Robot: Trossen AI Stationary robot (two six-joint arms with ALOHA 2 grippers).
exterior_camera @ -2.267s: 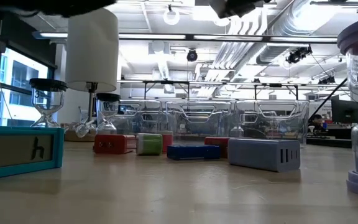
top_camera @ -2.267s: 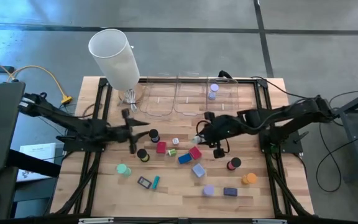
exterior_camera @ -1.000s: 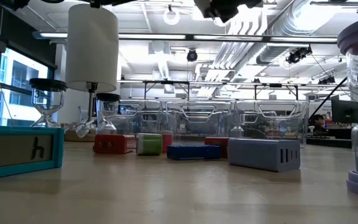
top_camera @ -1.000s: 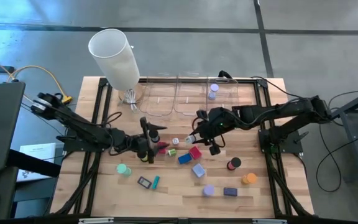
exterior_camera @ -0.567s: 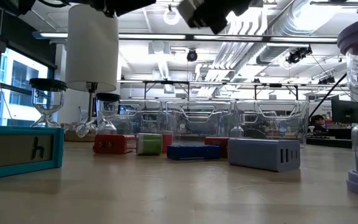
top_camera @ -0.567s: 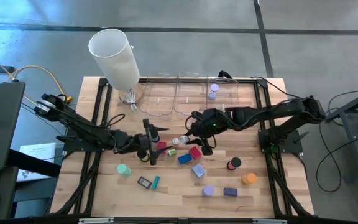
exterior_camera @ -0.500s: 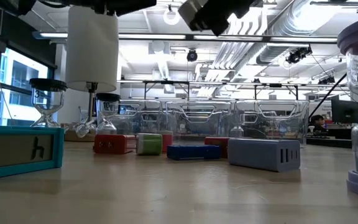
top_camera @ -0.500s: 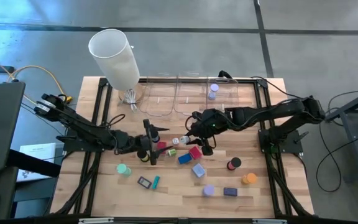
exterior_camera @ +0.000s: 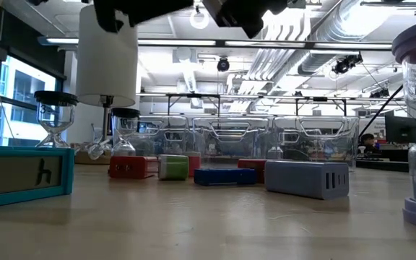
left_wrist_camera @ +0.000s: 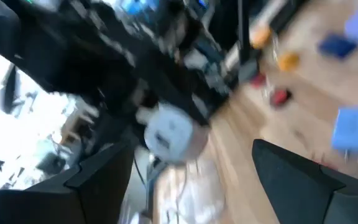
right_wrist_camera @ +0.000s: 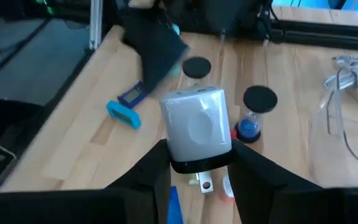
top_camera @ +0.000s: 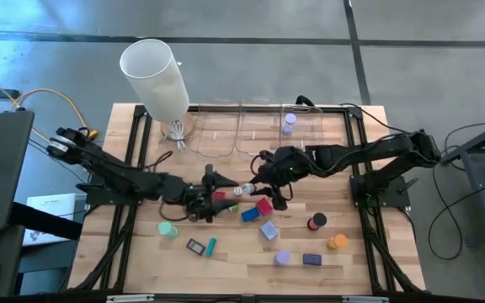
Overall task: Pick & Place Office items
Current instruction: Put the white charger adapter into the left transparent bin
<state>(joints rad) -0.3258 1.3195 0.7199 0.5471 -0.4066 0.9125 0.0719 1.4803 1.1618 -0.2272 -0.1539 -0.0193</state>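
My right gripper (top_camera: pixel 253 187) hangs over the middle of the table, shut on a white charger block (right_wrist_camera: pixel 194 127). My left gripper (top_camera: pixel 220 192) points level at that block from the table's left. It is open, and its fingers (left_wrist_camera: pixel 98 180) stand short of the block (left_wrist_camera: pixel 166 132) without touching it. Below lie the office items: a red block (top_camera: pixel 264 206), a blue block (top_camera: pixel 249 215), a lavender block (top_camera: pixel 269 229), a green sand timer and a teal digital timer. In the low view both grippers show only as dark shapes at the top. My right gripper pinches the white charger block between its two fingers, on its two sides near the pronged end (right_wrist_camera: pixel 197 163). The fingers slant down toward the table's left. The block sticks out past the fingertips, prongs toward the wrist, lifted clear of the table.
Clear plastic bins (top_camera: pixel 255 130) stand along the far edge, one holding a lavender sand timer. A tall white cylinder (top_camera: pixel 154 76) rises at the far left. A red sand timer, an orange sand timer and a dark blue block (top_camera: pixel 311 260) lie near right.
My left gripper has gone toward the table's right, closer to the white block in my right gripper, and has rolled about its own pointing line. It has opened wider. The block stays lifted in my right gripper.
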